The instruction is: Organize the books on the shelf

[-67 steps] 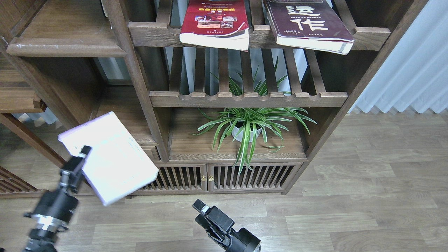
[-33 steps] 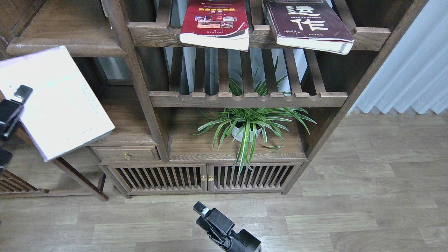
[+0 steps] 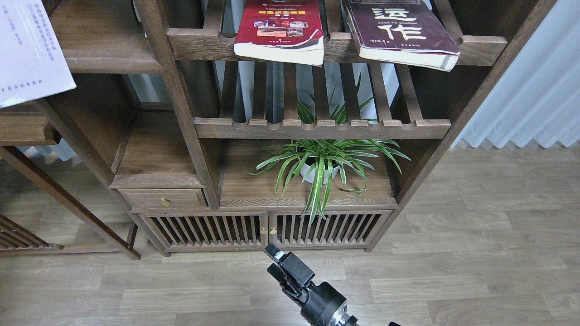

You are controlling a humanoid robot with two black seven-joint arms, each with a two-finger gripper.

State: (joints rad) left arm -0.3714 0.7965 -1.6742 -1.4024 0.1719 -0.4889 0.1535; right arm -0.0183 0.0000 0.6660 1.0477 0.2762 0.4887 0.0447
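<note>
The pale lavender-white book (image 3: pixel 27 50) is at the top left corner, partly cut off by the view's edge, in front of the left end of the solid dark-brown shelf (image 3: pixel 108 63). My left gripper is out of view, so what holds the book is not visible. The red book (image 3: pixel 281 31) and the maroon book (image 3: pixel 403 34) with white characters lie on the upper slatted rack and overhang its front rail. My right gripper (image 3: pixel 284 265) is low at the bottom centre, above the floor and in front of the cabinet doors. It looks dark and end-on, with nothing visible in it.
A potted spider plant (image 3: pixel 324 165) stands on the board under the lower slatted rack (image 3: pixel 317 127). A small drawer with a brass knob (image 3: pixel 165 199) and slatted cabinet doors (image 3: pixel 267 228) are below. A white curtain (image 3: pixel 534 90) hangs at the right. A slanted wooden leg (image 3: pixel 68 203) crosses the lower left.
The lavender-white book has risen up and to the left, from in front of the lower shelves to the top left corner. My left gripper has left the view. My right gripper has shifted slightly to the right.
</note>
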